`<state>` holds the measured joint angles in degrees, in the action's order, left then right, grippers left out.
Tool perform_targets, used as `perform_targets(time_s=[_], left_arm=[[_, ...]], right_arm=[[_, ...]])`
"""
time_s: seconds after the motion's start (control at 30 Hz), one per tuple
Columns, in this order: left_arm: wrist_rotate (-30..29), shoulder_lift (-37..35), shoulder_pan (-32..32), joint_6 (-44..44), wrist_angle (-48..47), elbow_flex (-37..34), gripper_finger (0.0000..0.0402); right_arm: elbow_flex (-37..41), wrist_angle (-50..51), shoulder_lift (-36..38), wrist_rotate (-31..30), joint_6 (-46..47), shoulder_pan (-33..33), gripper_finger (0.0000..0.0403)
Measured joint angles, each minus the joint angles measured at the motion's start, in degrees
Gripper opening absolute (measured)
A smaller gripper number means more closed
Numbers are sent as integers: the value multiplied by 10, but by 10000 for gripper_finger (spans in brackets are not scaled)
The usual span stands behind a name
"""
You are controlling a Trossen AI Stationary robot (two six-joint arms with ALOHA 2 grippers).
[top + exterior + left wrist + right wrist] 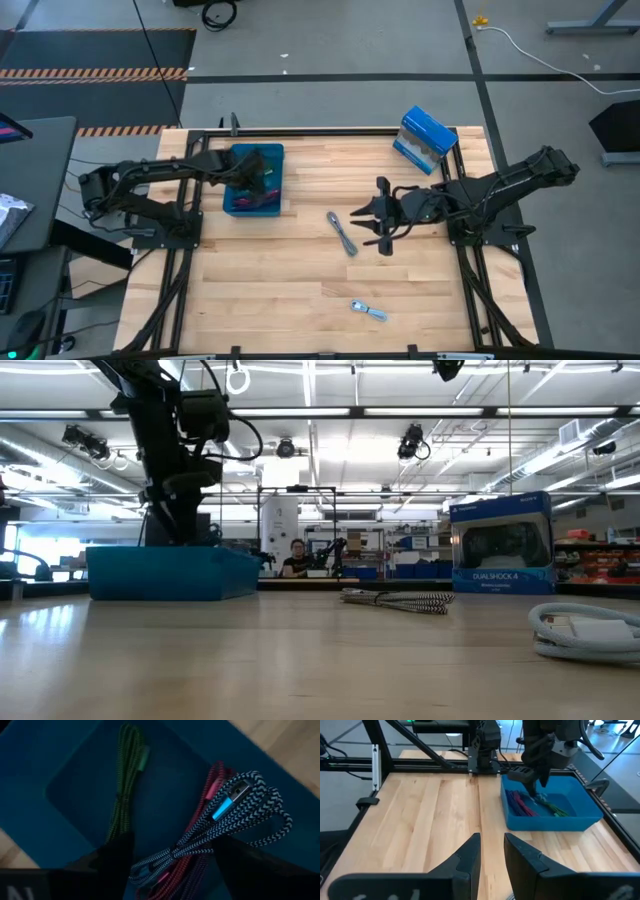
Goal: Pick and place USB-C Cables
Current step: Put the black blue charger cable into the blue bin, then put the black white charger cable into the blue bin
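Observation:
My left gripper [175, 862] hangs open inside the blue tray [232, 205]. Its fingers stand on either side of a teal-and-white braided cable [235, 815], which lies on a magenta cable [202, 827]. A dark green cable [127, 785] rests on the tray floor beside them. On the bare table lie a grey cable [342, 233] and, toward the near edge, a pale blue-silver cable [368, 311]. My right gripper [370, 226] is open just right of the grey cable and touches nothing.
A blue-and-white box [425, 140] stands at the table's far right, behind the right arm. The tray [547, 817] sits at the far left, under the left arm. Bare wood [270, 290] stretches across the middle and near half of the table. A person [296, 559] is far off in the room.

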<state>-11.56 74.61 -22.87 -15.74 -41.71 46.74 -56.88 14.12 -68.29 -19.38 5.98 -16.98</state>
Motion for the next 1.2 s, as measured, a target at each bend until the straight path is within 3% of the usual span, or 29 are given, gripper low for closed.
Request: perform_targets(time_s=[0.17,0.3,0.63,0.73,0.9,1.2], left_arm=[[-30,0,20,7,14,0,275],[3,3,39,59,-19,0,274],[0,5,48,75,-35,0,274],[-19,5,48,74,-23,0,274],[-104,5,47,47,-26,0,274],[-53,3,68,53,-19,24,274]], right_arm=[[0,1,0,0,1,-9,91],[0,1,0,1,12,-14,91],[0,3,-1,15,35,-25,91],[0,4,-1,17,47,-32,91],[0,4,-1,17,45,-41,91],[7,7,-1,15,33,-40,91]])
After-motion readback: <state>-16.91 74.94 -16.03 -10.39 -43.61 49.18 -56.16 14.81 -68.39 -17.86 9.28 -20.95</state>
